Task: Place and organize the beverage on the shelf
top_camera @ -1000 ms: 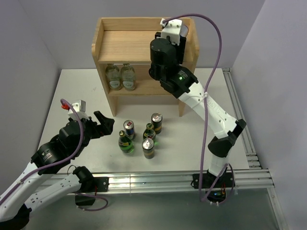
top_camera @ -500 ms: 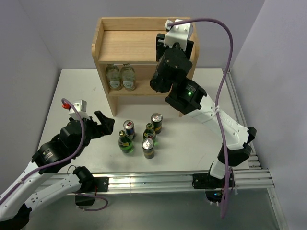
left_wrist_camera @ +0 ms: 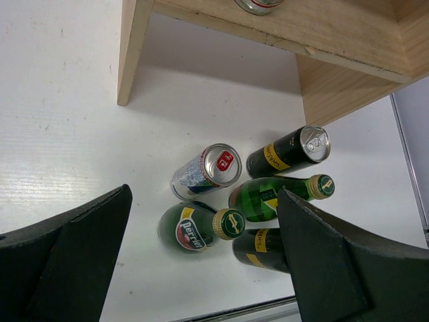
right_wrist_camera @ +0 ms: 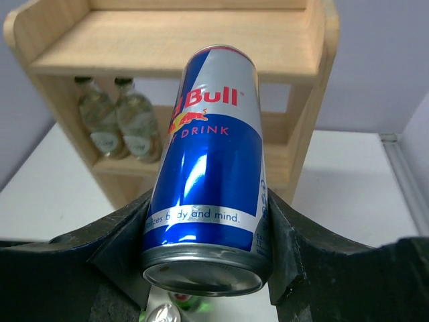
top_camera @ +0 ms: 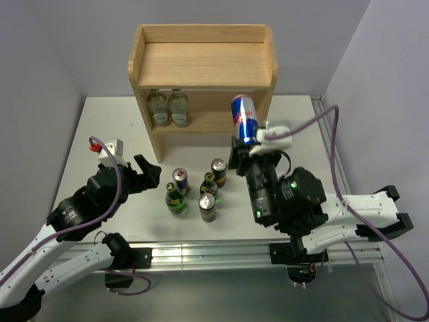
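One blue-and-silver can is clamped upright at its lower half in the right hand, raised above the worktop just in front of the shelf, near its right post. The wrist view shows both fingers pressed against the can's sides.

A second ago this arm was stretched out over the back right corner of the shelf's top board. It has since drawn back towards its base, and the can has come with it. The top board is bare wood, so the can was not set down up there. My reading is that the drop did not go through and the arm will need to approach the shelf again.

Five more drinks stand in a tight cluster on the worktop in front of the shelf: a second slim can, two green bottles and two black cans. None has moved. Two clear bottles sit side by side on the lower tier.

At the left, the left hand hovers with its fingers spread wide and nothing between them, near the cluster and aimed at it, in the same place as a second ago. None of the six drinks is on the shelf yet.
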`<state>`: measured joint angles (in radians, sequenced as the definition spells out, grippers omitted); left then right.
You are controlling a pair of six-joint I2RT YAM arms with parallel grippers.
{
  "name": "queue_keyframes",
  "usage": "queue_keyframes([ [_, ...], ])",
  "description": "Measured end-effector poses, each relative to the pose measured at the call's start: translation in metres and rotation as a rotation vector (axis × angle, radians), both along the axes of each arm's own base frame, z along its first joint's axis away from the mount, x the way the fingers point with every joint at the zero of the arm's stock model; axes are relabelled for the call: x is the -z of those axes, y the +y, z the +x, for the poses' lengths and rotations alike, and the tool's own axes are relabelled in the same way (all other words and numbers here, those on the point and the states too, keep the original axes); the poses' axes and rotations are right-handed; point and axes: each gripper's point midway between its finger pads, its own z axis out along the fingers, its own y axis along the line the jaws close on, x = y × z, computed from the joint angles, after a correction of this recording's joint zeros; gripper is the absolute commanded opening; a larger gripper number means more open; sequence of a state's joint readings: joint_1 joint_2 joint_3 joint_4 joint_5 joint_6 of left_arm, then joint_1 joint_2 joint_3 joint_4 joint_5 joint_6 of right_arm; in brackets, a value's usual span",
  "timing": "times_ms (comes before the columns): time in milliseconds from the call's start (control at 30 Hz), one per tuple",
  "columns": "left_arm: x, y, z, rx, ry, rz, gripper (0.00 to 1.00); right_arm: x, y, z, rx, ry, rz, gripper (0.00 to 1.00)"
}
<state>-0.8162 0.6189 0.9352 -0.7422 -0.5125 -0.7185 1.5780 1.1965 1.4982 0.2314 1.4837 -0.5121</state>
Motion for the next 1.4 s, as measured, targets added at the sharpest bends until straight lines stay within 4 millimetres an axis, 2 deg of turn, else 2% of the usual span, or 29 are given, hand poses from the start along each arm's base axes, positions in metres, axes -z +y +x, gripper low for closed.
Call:
queue_keyframes([
  [133, 0.0, 0.0, 0.0, 0.0, 0.0, 0.0, 0.96, 0.039, -0.005, -0.016, -0.058, 0.006, 0.025, 0.0],
  [233, 0.0, 0.0, 0.0, 0.0, 0.001, 0.0, 0.96, 0.078, -0.006, -0.018, -0.056, 0.013, 0.013, 0.0],
  [333, 0.002, -0.001, 0.001, 0.0, 0.007, 0.007, 0.96, 0.103, -0.002, -0.019, -0.047, 0.017, -0.031, 0.0],
  [500, 0.008, -0.004, 0.004, 0.0, 0.027, 0.029, 0.96, 0.114, 0.015, -0.017, -0.031, 0.006, -0.198, 0.0],
  [633, 0.01, -0.005, 0.005, -0.001, 0.032, 0.033, 0.96, 0.118, 0.016, -0.005, 0.025, -0.005, -0.462, 0.0],
  [767, 0.009, -0.004, 0.005, -0.007, 0.03, 0.034, 0.96, 0.104, 0.004, 0.012, 0.102, 0.01, -0.649, 0.0],
  [867, 0.009, -0.004, 0.005, -0.01, 0.03, 0.033, 0.96, 0.078, -0.01, 0.024, 0.157, 0.031, -0.721, 0.0],
  [1000, 0.01, -0.003, 0.006, -0.012, 0.031, 0.036, 0.96, 0.034, -0.036, 0.038, 0.23, 0.058, -0.701, 0.0],
  [1167, 0.012, -0.003, 0.007, -0.017, 0.036, 0.044, 0.96, -0.012, -0.055, 0.037, 0.244, 0.062, -0.634, 0.0],
  [1267, 0.013, -0.003, 0.007, -0.02, 0.038, 0.048, 0.96, -0.019, -0.055, 0.037, 0.236, 0.06, -0.632, 0.0],
  [1400, 0.014, -0.003, 0.009, -0.027, 0.041, 0.055, 0.96, -0.011, -0.047, 0.038, 0.232, 0.065, -0.699, 0.0],
])
